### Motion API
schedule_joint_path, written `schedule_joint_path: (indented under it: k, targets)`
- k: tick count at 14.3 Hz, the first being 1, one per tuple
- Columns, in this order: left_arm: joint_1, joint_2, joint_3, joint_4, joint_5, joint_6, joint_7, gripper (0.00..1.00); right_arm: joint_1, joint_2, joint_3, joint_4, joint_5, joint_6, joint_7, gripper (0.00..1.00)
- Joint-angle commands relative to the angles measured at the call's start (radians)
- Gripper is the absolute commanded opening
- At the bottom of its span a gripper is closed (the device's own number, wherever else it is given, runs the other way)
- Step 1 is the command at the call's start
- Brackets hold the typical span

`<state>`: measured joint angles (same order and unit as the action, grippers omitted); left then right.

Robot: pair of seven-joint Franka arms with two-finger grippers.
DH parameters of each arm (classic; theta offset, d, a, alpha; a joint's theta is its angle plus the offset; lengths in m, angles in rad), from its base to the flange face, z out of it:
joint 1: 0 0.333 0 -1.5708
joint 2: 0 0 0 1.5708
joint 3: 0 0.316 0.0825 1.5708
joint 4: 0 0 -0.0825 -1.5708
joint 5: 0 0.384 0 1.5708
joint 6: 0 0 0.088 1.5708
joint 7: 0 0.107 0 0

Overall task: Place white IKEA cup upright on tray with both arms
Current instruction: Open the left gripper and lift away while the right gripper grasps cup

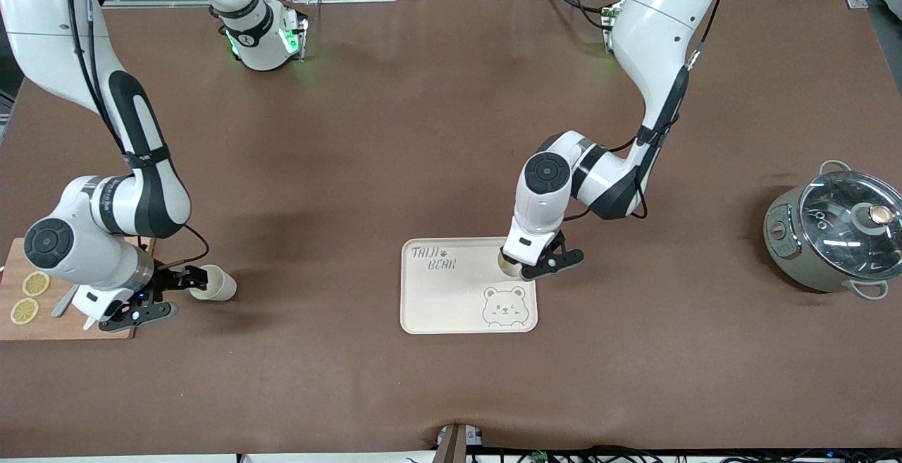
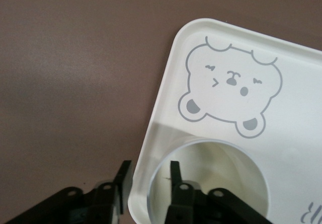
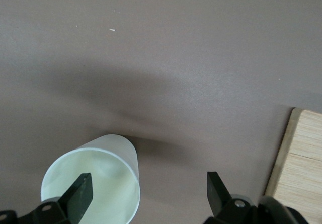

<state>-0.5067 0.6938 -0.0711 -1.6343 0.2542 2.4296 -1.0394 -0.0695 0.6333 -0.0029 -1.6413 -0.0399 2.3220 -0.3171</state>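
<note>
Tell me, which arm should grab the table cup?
Right, probably: the right gripper is at that cup, fingers open astride its rim; the left gripper is at the tray with another cup.

1. The front view looks down from high across the table (image 1: 451, 132), facing both arm bases.
2. The left wrist view looks closely down on the tray (image 2: 282, 73), which the front view (image 1: 437, 294) shares.
3. The right wrist view hangs close over a cup (image 3: 93, 181), shared too (image 1: 215, 283).

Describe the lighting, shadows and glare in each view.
Front view: even light, glare on the pot's glass lid, soft arm shadows on the brown table. Left wrist view: the cup shades the tray. Right wrist view: a broad diffuse shadow beside the white cup.
</note>
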Motion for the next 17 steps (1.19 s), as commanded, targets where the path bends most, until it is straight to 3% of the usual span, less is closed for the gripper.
schedule_joint_path:
  k: [1, 8, 10, 12, 13, 14, 15, 17]
  targets:
    - [-0.003, 0.015, 0.005, 0.027, 0.033, 0.0, -0.025, 1.0, 0.002, 0.005, 0.0, -0.034, 0.018, 0.048, -0.019, 1.0]
    - [0.0, -0.039, 0.004, 0.025, 0.025, -0.065, -0.051, 1.0, 0.007, 0.022, 0.0, -0.06, 0.018, 0.111, -0.019, 1.0]
    - [0.004, -0.078, -0.001, 0.027, 0.02, -0.133, -0.05, 1.0, 0.011, 0.023, 0.001, -0.06, 0.018, 0.111, -0.017, 0.68]
    - [0.005, -0.123, -0.004, 0.027, 0.017, -0.182, -0.047, 1.0, 0.013, 0.023, 0.001, -0.06, 0.018, 0.111, -0.016, 0.43]
    - [0.011, -0.15, -0.006, 0.028, 0.007, -0.21, -0.045, 1.0, 0.013, 0.023, 0.001, -0.06, 0.018, 0.111, -0.016, 0.22]
    - [0.017, -0.183, -0.006, 0.028, -0.025, -0.234, -0.039, 1.0, 0.013, 0.023, 0.001, -0.06, 0.018, 0.111, -0.016, 0.08]
    - [0.029, -0.213, -0.006, 0.028, -0.05, -0.259, -0.013, 1.0, 0.013, 0.023, 0.001, -0.06, 0.018, 0.111, -0.016, 0.0]
    - [0.082, -0.267, -0.006, 0.033, -0.113, -0.32, 0.109, 1.0, 0.019, 0.026, 0.009, -0.058, 0.018, 0.112, -0.014, 0.0]
